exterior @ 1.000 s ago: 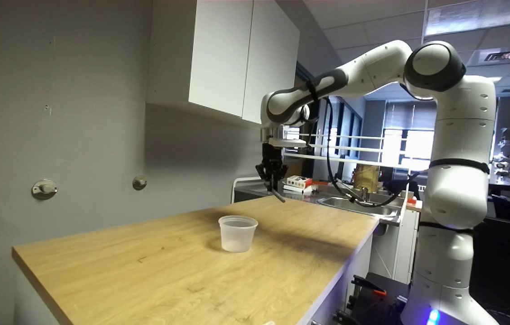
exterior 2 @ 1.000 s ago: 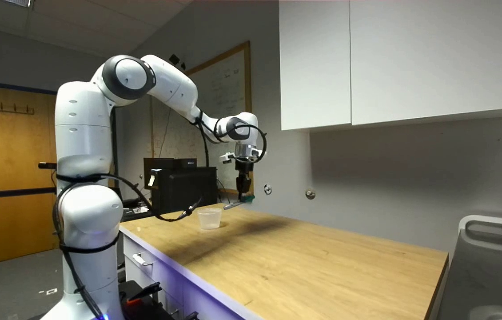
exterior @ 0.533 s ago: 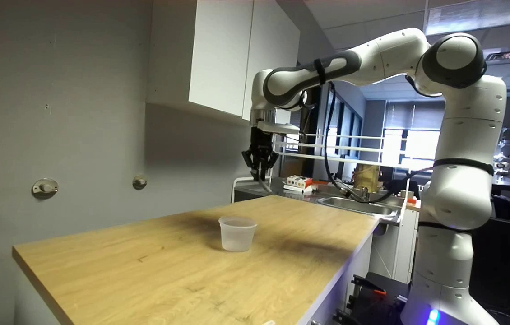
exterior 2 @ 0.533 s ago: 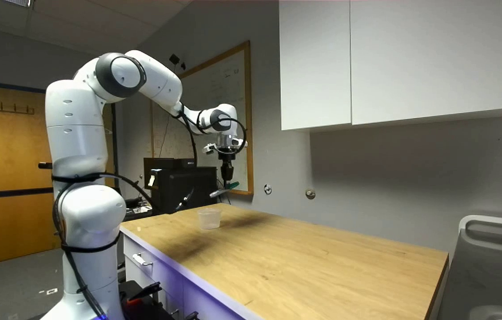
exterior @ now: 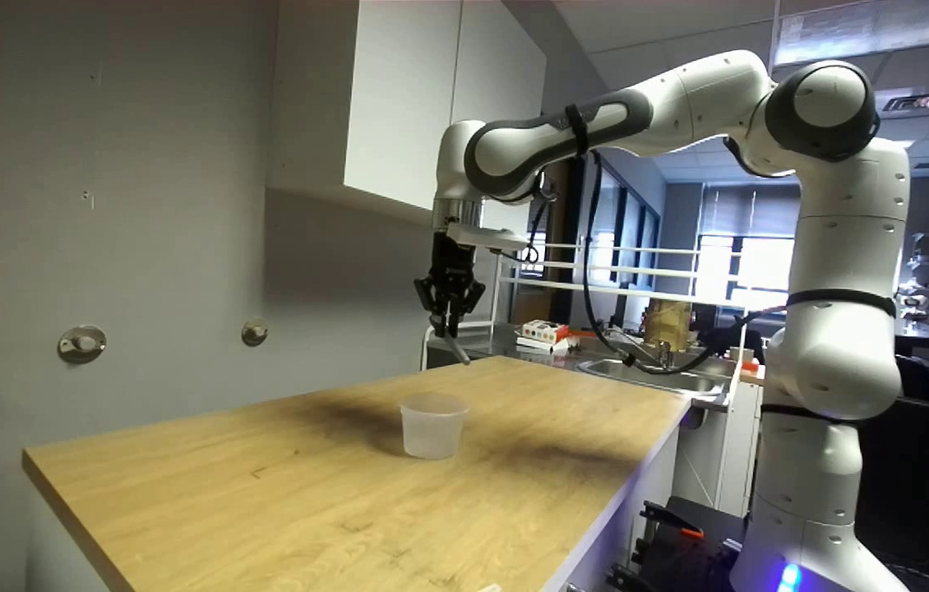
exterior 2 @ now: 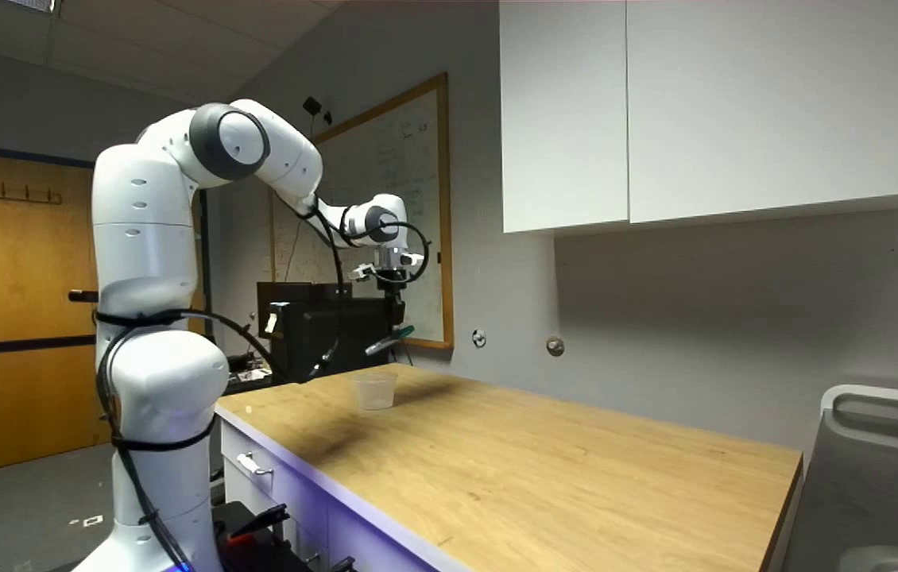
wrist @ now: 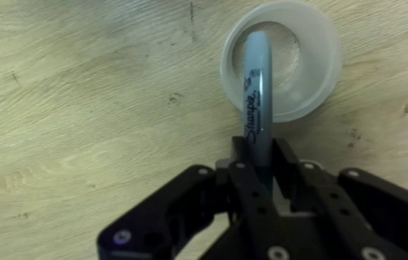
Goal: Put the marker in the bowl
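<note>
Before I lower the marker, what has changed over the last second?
The gripper, holding the marker, has shifted leftward in both exterior views, toward the bowl. Nothing was newly grasped or let go. The bowl stands where it did on the counter.

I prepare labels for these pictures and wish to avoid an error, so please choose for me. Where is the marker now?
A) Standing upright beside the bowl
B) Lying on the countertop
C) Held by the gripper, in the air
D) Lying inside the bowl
C: the wrist view shows the marker pinched in the gripper, and in an exterior view it hangs clear above the countertop and the bowl.
</note>
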{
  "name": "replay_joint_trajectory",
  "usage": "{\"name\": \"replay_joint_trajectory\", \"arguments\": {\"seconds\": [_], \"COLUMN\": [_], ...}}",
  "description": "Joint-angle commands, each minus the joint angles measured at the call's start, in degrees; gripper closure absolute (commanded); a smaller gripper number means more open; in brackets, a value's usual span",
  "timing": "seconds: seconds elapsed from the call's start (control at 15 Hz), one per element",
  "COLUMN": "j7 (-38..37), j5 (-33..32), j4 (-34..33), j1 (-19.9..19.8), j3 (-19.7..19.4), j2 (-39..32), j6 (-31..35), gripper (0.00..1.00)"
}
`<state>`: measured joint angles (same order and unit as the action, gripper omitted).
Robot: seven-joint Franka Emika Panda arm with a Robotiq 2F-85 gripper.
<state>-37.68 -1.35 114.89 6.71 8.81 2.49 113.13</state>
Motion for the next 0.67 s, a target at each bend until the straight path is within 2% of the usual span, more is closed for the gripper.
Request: {"name": "replay_joint_trajectory", "arguments": {"seconds": [0.0, 0.53, 0.6], "j7": [-1.99, -3.05, -3.16], "j5": [-2.43, -6.39, -6.75], "j4": [-3.07, -7.85, -8.48], "j1": [1.01, 4.09, 4.52], "j3": [0.57, -0.25, -0.33], "j2": [-4.91, -13.33, -14.03], "j6": [-0.25, -2.67, -3.14], "gripper": [0.89, 0.89, 0.72]}}
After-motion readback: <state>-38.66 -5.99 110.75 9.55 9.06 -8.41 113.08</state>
